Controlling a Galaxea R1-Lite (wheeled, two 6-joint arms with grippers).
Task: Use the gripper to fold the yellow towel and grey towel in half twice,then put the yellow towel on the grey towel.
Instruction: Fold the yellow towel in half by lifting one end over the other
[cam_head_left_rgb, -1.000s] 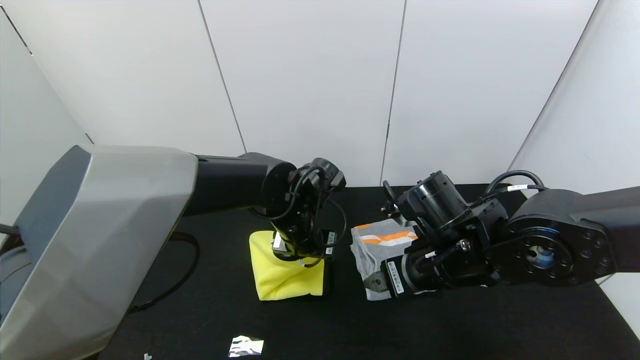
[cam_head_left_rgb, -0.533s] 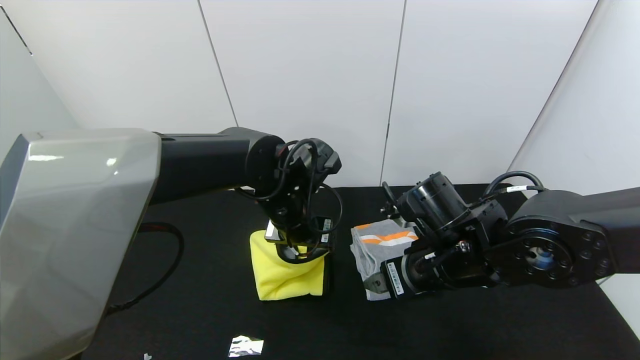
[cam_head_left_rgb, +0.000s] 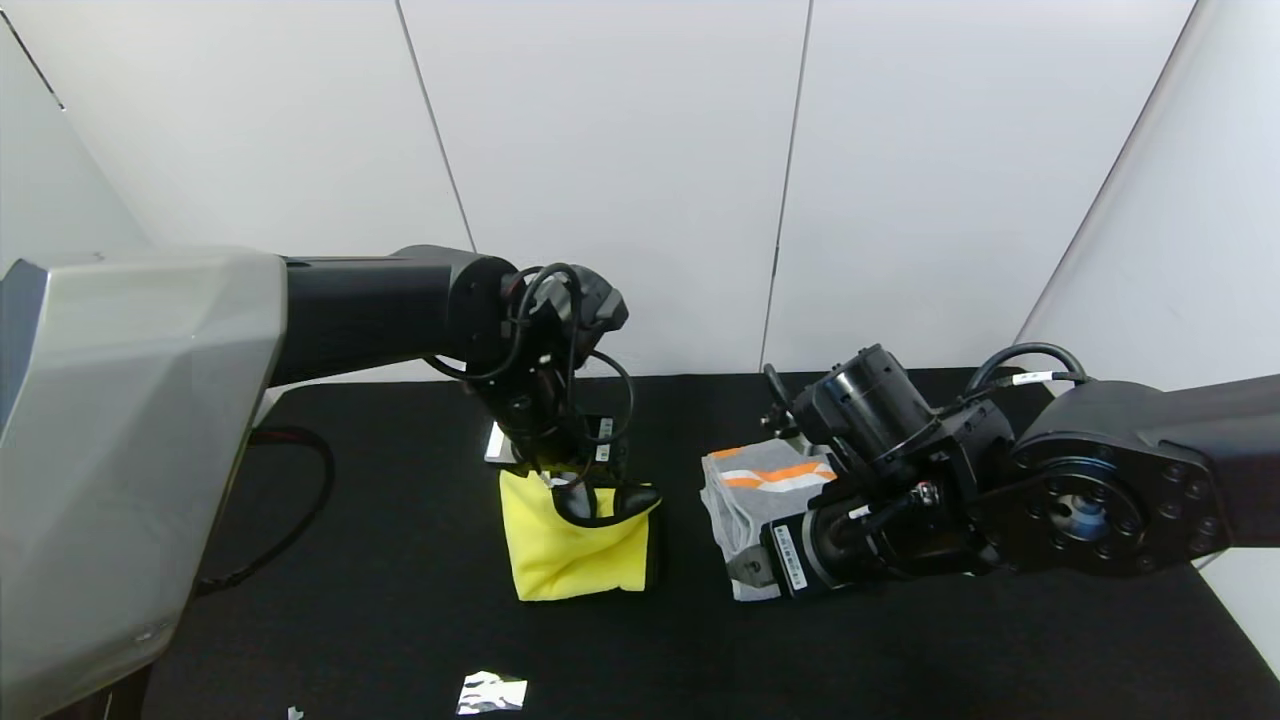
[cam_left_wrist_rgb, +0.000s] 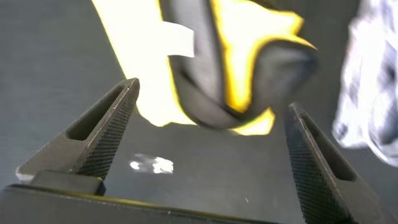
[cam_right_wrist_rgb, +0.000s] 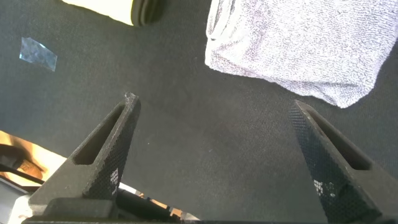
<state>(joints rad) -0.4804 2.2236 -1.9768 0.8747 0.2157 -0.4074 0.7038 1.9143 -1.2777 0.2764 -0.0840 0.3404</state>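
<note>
With both towels folded, left gripper gaping, empty above bright yellow plush towel; right gripper wide, empty beside grey terry towel. Next: regrasp yellow, stack on grey.

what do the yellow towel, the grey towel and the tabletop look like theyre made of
Yellow towel: seemingly soft plush cloth, matte, puffy rounded folds, black edge trim.
Grey towel: likely terry, with a looped nubbly pile in the right wrist view, woven orange and white stripes.
Tabletop: black, matte, finely textured, perhaps fabric or mat; uncertain.
</note>
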